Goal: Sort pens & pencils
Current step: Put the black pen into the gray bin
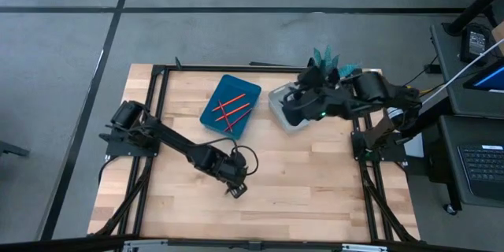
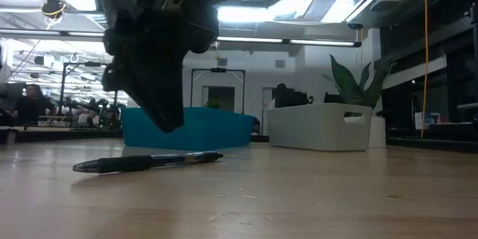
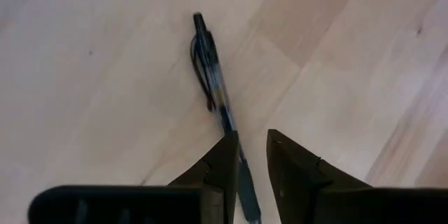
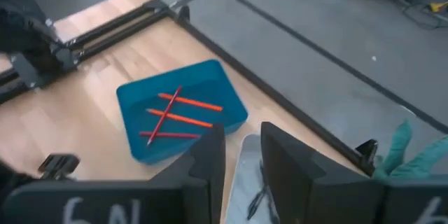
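Note:
One black pen [image 3: 215,87] lies flat on the wooden table [image 1: 315,181], also seen in the low view [image 2: 149,162]. My left gripper [image 3: 252,155] hovers over it, open by a narrow gap, fingers on either side of the pen's near end; in the low view the fingers [image 2: 166,116] end just above it. Several red pencils [image 4: 175,115] lie in the blue tray [image 1: 211,114]. My right gripper [image 4: 243,155] is open and empty above the white bin [image 1: 277,98], which holds black pens [image 4: 255,199].
The blue tray [image 2: 224,128] and white bin [image 2: 321,125] stand side by side toward the table's far edge. A green plant [image 1: 327,57] stands behind the bin. A black frame runs around the tabletop. Bare wood lies around the pen.

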Action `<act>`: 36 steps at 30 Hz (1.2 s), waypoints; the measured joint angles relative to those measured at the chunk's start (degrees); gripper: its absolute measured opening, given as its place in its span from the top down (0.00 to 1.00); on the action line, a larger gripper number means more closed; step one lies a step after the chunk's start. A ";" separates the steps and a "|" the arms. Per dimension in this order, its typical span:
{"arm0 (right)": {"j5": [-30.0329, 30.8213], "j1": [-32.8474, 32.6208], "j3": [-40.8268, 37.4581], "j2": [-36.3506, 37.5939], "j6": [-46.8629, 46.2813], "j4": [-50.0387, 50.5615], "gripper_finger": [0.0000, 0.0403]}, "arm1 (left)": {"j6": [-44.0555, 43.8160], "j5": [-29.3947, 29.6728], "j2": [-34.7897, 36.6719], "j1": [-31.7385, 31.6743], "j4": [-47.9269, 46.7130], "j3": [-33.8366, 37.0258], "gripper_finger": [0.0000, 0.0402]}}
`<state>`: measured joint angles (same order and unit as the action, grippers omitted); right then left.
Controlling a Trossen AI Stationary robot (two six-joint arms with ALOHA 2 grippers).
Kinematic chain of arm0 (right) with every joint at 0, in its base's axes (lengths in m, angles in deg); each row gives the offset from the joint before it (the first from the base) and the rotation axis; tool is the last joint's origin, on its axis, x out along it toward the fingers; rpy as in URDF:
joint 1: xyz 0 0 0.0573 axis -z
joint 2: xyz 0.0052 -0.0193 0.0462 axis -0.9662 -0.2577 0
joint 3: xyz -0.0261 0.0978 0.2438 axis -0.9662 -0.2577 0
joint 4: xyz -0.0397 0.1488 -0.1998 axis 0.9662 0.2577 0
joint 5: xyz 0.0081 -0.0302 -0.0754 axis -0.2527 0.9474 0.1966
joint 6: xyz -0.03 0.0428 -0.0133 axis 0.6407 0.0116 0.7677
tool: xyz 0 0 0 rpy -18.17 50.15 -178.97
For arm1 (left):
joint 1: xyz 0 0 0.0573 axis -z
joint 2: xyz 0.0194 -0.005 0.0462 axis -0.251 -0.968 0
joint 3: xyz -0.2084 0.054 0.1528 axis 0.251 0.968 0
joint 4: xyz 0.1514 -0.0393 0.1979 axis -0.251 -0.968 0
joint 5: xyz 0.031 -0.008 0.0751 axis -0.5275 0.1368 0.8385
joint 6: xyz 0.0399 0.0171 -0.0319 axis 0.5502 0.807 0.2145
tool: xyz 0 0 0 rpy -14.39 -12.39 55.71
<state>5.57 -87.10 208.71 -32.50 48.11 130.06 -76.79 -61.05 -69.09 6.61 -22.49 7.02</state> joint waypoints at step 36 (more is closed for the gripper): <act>-0.18 0.00 0.00 2.03 3.30 -0.13 0.77 | -1.08 -3.44 -6.51 -2.08 0.00 -0.28 0.86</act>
<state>5.39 -87.10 208.71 -30.47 51.41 129.93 -77.87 -64.49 -75.60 4.53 -22.49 6.73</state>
